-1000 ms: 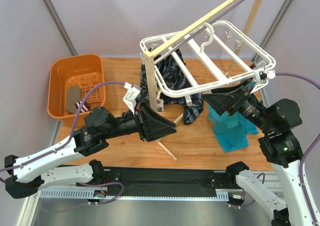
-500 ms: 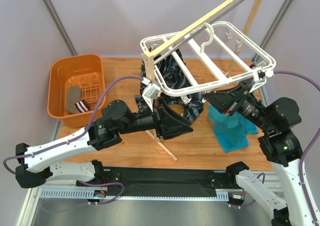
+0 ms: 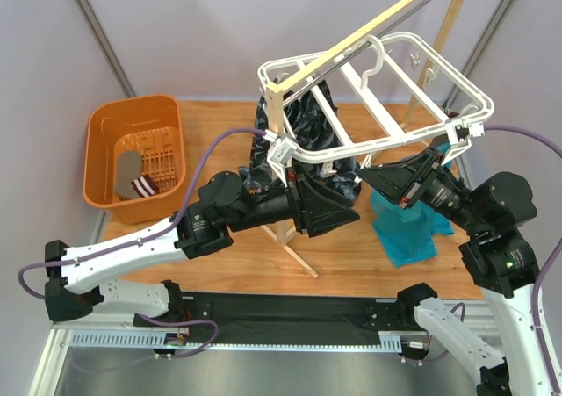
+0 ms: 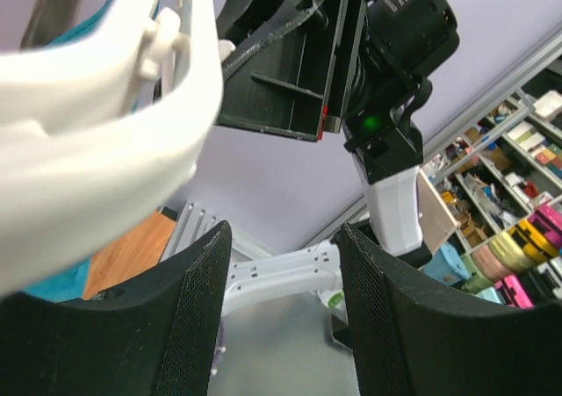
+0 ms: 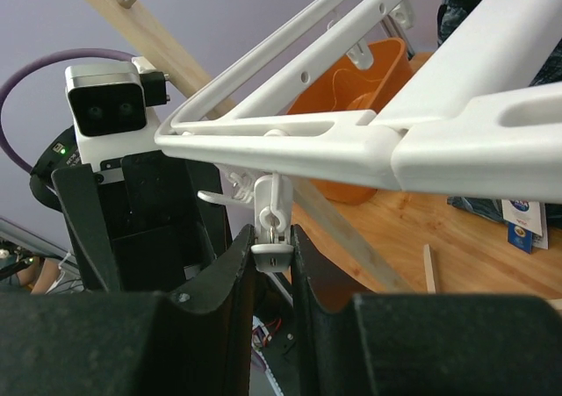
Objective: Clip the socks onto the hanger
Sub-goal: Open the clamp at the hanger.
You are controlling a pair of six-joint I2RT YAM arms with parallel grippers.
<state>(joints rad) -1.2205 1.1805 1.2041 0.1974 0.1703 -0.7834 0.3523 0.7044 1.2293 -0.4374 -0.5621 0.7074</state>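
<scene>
entry: socks to hanger, one moment.

- socks (image 3: pixel 132 175): we are counting one for certain, taupe with a striped cuff. whether a second is lying under it, we cannot tell. it is lying in the orange basket (image 3: pixel 105 119) at the table's (image 3: pixel 351 255) far left, long axis running far to near, cuff at the near end. none is on the hanger yet.
- hanger (image 5: pixel 474 146): one, white, hanging from the wooden pole (image 3: pixel 369 27) and tilting over the middle of the table.
- clips: one clip (image 5: pixel 270 225) is dangling from the frame's near rail. others are too small to count.
- right gripper (image 5: pixel 270 260): its jaws are pressing together on that clip.
- left gripper (image 4: pixel 283 247): its jaws are standing apart with nothing between them, just under the hanger's near rail and facing the right arm.
- other cloth: one teal cloth (image 3: pixel 404 229), one black garment (image 3: pixel 303 119).

relation that matters: the socks are lying well apart from both grippers, off to the left. the left arm is the nearer one, though its jaws are pointing away from the basket. we are judging that the left arm must go on to the clip at the right gripper, which then opens.
</scene>
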